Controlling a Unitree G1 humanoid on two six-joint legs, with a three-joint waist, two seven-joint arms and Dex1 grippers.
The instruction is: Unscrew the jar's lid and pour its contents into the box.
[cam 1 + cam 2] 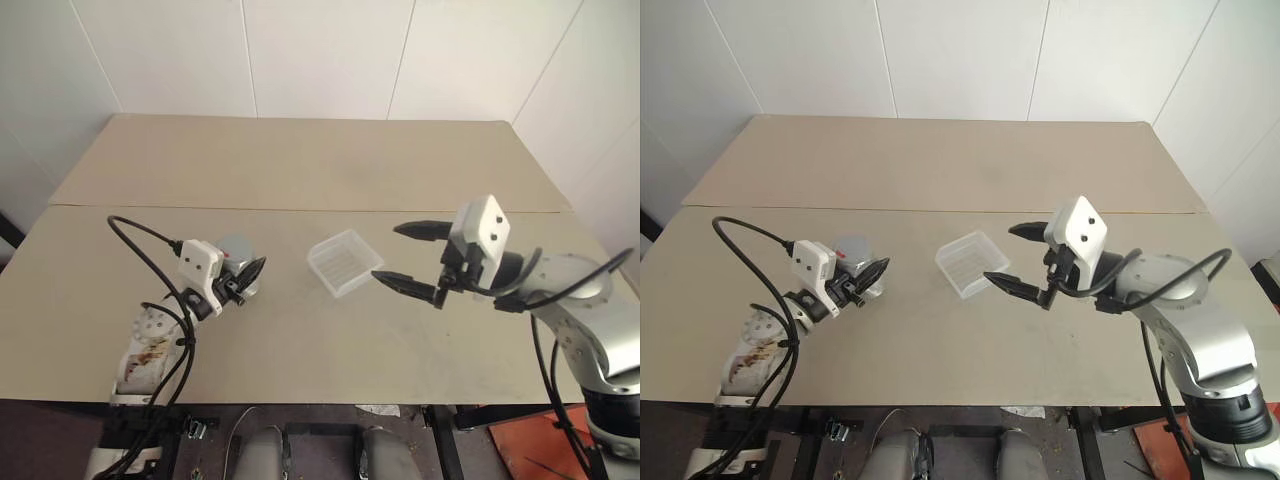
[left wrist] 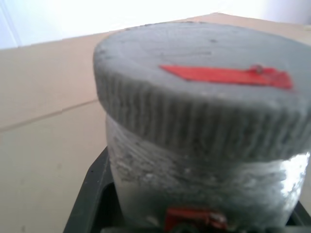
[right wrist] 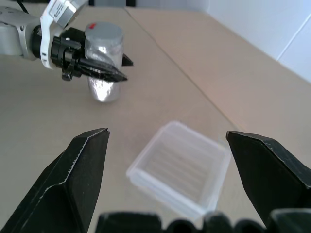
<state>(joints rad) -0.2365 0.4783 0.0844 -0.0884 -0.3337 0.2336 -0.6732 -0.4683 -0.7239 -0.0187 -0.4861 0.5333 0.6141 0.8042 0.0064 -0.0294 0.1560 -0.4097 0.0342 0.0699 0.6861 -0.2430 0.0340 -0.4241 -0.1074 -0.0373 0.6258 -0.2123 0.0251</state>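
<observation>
Jar (image 3: pixel 104 63) is held upright just above table (image 1: pixel 300 160), lid (image 2: pixel 204 87) on, so contents can't be seen. L gripper (image 1: pixel 247 279) is clamped on jar body below the lid, fingers (image 3: pixel 99 70) on both sides, pointing roughly level twd table centre. Lid is grey, ribbed round the rim, flat top w/ a red strip. Jar wall is whitish/silvery and a bit shiny, w/ a red mark low on the side in the L wrist view.

Box (image 1: pixel 343 262) is near table centre, between the two grippers, apart from both, turned cornerwise to the table edge. Clear plastic, shallow, square, rounded corners, ribbed bottom. Looks empty.

R gripper (image 1: pixel 408 255) hovers just right of box w/ jaws wide apart, nothing between them; lower fingertip (image 1: pixel 385 279) is well above box; not touching.

Table is plain beige, matte, w/ a seam running across behind jar and box. Far half is bare, lots of room. Jar is held towards near-left area, some way in from front edge.
</observation>
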